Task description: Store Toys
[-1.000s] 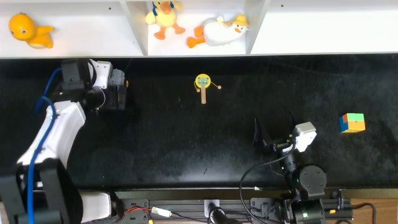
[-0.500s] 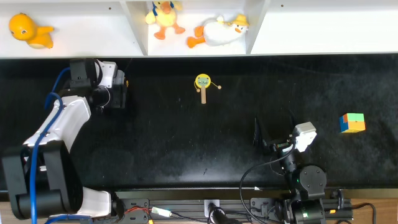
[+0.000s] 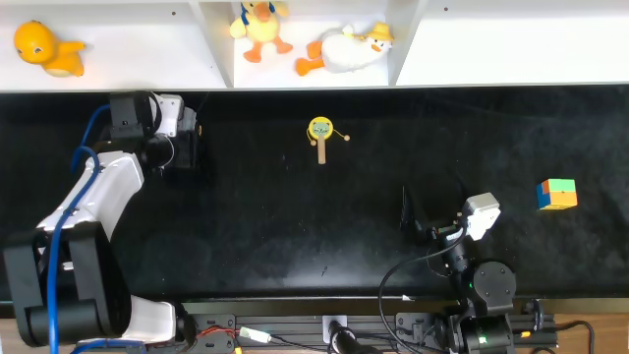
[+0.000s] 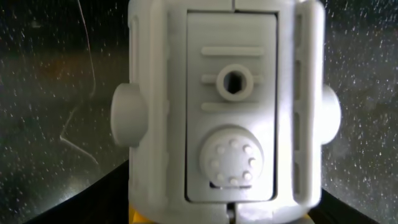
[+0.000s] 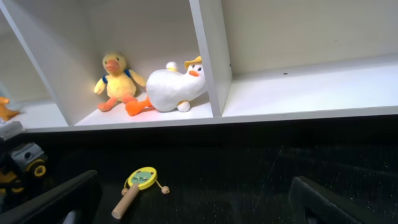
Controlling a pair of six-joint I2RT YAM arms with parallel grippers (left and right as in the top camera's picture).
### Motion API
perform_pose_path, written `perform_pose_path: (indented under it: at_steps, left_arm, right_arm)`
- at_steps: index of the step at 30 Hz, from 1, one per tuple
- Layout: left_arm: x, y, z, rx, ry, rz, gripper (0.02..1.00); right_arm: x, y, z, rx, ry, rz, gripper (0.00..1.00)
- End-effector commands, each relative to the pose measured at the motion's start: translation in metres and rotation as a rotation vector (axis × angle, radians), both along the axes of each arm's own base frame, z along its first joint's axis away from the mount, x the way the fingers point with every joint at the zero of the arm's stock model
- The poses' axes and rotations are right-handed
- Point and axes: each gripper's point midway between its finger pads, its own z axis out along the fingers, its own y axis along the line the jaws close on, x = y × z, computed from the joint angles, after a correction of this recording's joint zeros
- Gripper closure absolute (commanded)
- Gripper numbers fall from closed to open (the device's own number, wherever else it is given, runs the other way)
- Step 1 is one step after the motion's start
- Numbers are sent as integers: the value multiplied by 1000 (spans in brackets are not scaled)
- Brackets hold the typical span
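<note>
So the left claw [image 3: 189, 149] looks clenched on a grey toy [image 4: 227, 106], a chunky plastic thing with a hatch panel facing the wrist camera and a bit of yellow at its lower edge, held right up close. Compared with a second ago, the left arm has tucked its elbow in and the claw has come down a touch. Over the last half second it closed on the toy. The right claw [image 5: 194, 180] hasn't budged: fingers spread wide, parked over the black tabletop [image 3: 275, 226] toward the 6 o'clock edge. None of the loose toys shifted either.

Going outward, the shelf [image 3: 491, 71] runs its front edge along 12 o'clock, close past the left claw. The rubber duck [image 3: 44, 46] sits in the left bay, about 10 o'clock from that claw. The plush duckling [image 3: 260, 25] and white plush goose [image 3: 344, 51] sit just beside each other in the middle bay, around 1 o'clock. The rattle drum [image 3: 320, 131] lies flat at 3 o'clock from the left claw, well apart, with a wide stretch of tabletop between them. The colour cube [image 3: 556, 194] sits at 3 o'clock from the right claw, near the table's right edge. The print on the rattle's face is too small to make out.
</note>
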Motion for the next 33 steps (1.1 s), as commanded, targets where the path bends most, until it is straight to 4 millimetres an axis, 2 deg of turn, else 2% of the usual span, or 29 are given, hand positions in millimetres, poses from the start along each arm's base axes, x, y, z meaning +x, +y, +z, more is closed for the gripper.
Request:
perform_pose_path:
  at_steps: [1, 9, 13, 20, 27, 33]
  left_arm:
    - [6, -1, 29, -19, -32, 41, 527]
    - [-11, -2, 90, -10, -102, 41, 584]
    - [-6, 4, 120, 26, -211, 57, 612]
    - [36, 13, 146, 65, -404, 74, 617]
    - [75, 18, 139, 69, -464, 75, 617]
    - [109, 22, 146, 72, -489, 76, 617]
  right_arm:
    - [1, -1, -4, 7, 4, -8, 5]
    - [1, -1, -4, 7, 3, -8, 5]
    - [1, -1, -4, 7, 3, -8, 5]
    - [1, -1, -4, 7, 3, -8, 5]
    - [1, -1, -4, 7, 3, -8, 5]
    - [1, -1, -4, 7, 3, -8, 5]
